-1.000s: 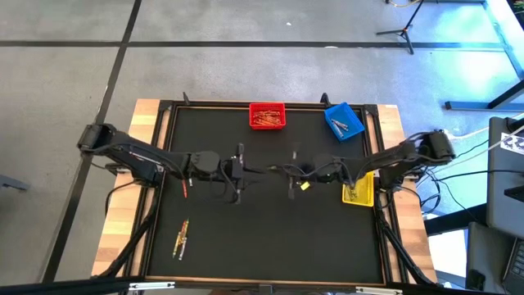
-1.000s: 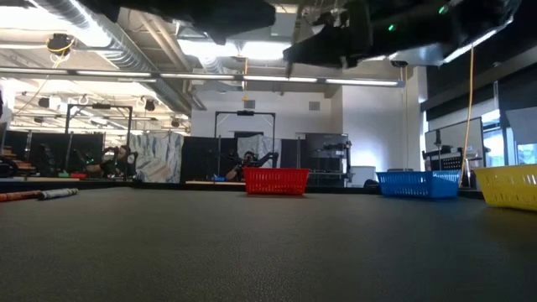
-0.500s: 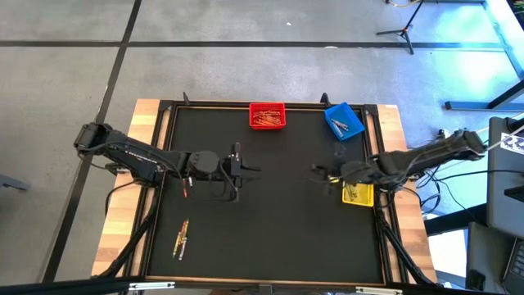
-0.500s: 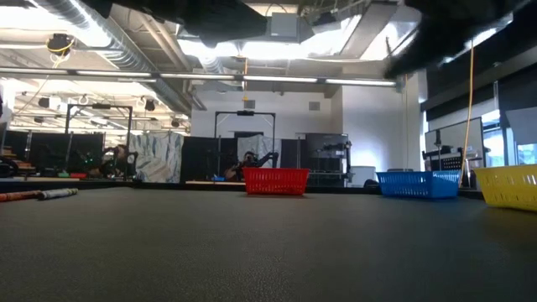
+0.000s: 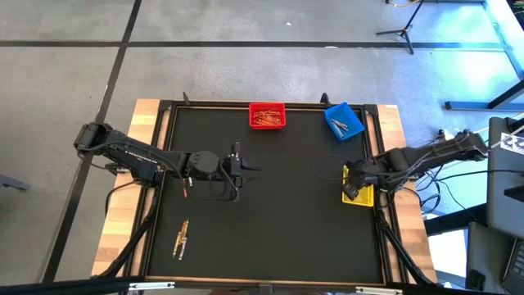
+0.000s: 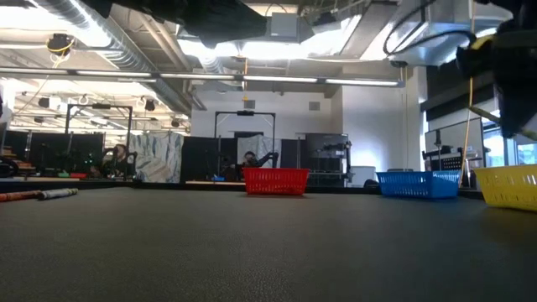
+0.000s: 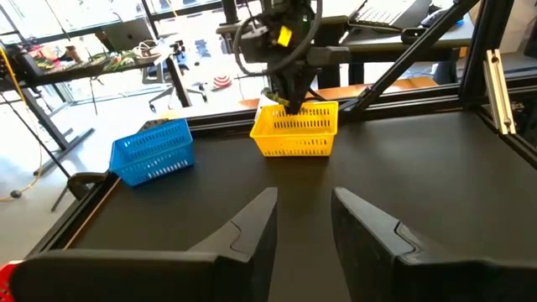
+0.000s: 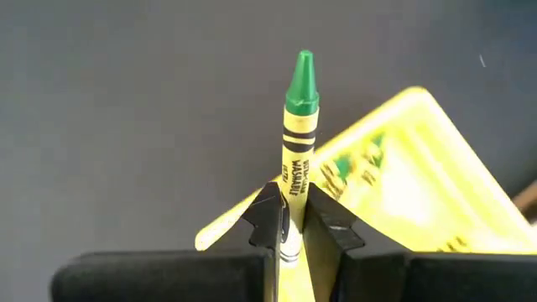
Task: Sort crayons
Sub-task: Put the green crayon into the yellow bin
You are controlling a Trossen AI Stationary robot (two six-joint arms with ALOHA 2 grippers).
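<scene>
**Q:** Overhead, where does the work stand?

**A:** Right gripper [image 5: 350,187] hangs over the near-centre edge of the yellow bin [image 5: 360,195], at the table's right side. Its jaws are clamped on a crayon [image 8: 298,126], green tip and yellow wrapper, held by the lower end so the tip points straight out ahead of the fingers [image 8: 268,220]. The wrist view shows the bin's corner directly under the grip, with other yellow-green crayons lying inside.

**Q:** Why hold it by the tail?

**A:** Likely so most of the stick stays clear of the jaws and falls clean into the bin when they part. It appears poised for a drop; release has not happened.

**Q:** And the other arm?

**A:** Left gripper [image 7: 304,220] waits over the mat, left of centre, jaws apart and holding nothing, pointed across the table toward the yellow bin and the blue bin [image 7: 153,151].

**Q:** What remains?

**A:** A small cluster of loose crayons [image 5: 181,237] lies at the mat's near-left, well apart from every bin. The red bin [image 5: 267,115] at the far edge already holds reddish sticks, and the blue bin at far right holds a few. By that count the sort looks mostly done.

**Q:** Any risk?

**A:** The crayon sits near the bin's rim; a drop there could bounce out.
</scene>
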